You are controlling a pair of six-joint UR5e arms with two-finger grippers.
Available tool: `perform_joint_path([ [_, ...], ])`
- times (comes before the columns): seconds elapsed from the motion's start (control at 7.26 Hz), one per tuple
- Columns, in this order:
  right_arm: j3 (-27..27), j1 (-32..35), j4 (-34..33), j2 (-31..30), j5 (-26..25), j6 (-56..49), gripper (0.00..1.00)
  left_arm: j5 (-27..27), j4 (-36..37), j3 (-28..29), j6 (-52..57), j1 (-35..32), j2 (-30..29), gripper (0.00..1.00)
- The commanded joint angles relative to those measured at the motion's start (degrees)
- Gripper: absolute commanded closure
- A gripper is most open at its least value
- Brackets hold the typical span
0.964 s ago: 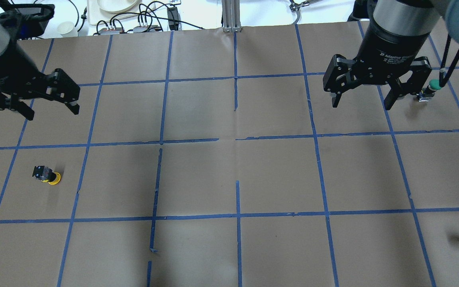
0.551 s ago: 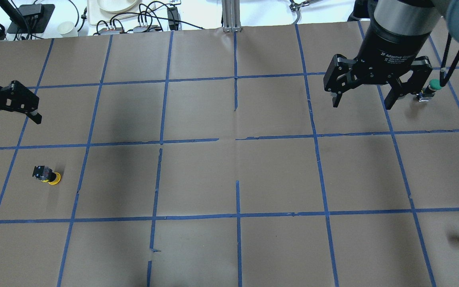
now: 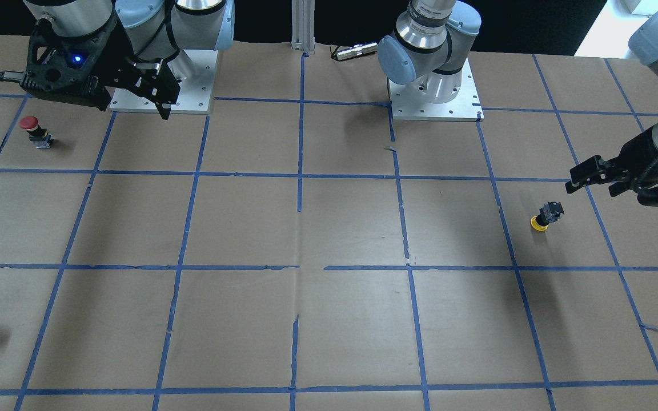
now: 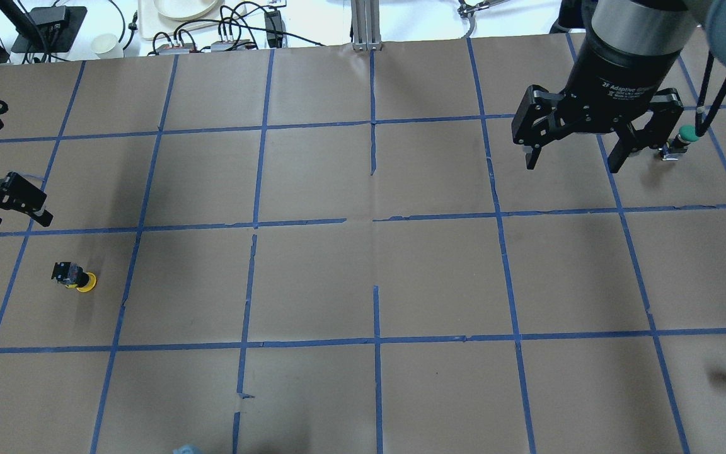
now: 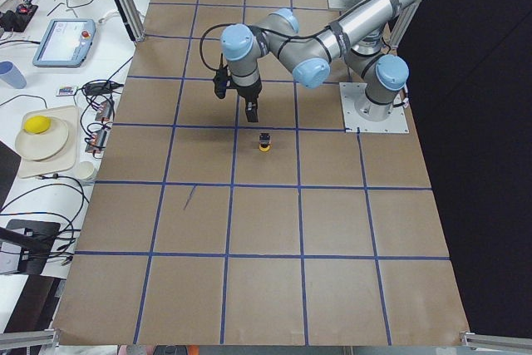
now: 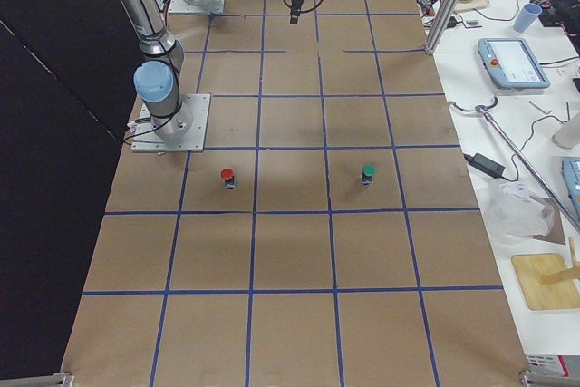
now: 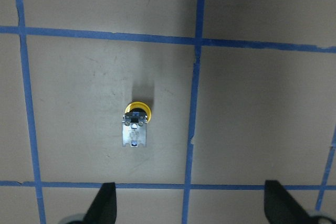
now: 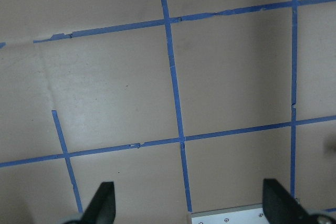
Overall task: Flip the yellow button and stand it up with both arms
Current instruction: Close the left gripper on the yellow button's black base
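Yellow button stands upside down on the tabletop, untouched. Left tool, jaws wide and empty, has swung in from farther off and now hovers near the button, looking down on it. Right tool, also spread and empty, hasn't moved, well apart from the button. Approach underway, grasp not started.

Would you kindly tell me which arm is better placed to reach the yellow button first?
Left, probably. The left gripper hovers open close to the yellow button, and its wrist view shows the button ahead of the fingers. The right gripper hangs at the opposite side of the table.
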Motion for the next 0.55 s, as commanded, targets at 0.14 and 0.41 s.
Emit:
perform_joint_path([
  [0.14, 0.00, -0.12, -0.07, 0.02, 0.17, -0.01, 0.00, 0.23, 19.92, -14.73, 4.37, 2.21, -1.19, 0.00],
  [0.41, 0.00, -0.12, -0.07, 0.02, 0.09, -0.01, 0.00, -0.30, 21.76, -16.53, 4.73, 2.38, -2.24, 0.00],
])
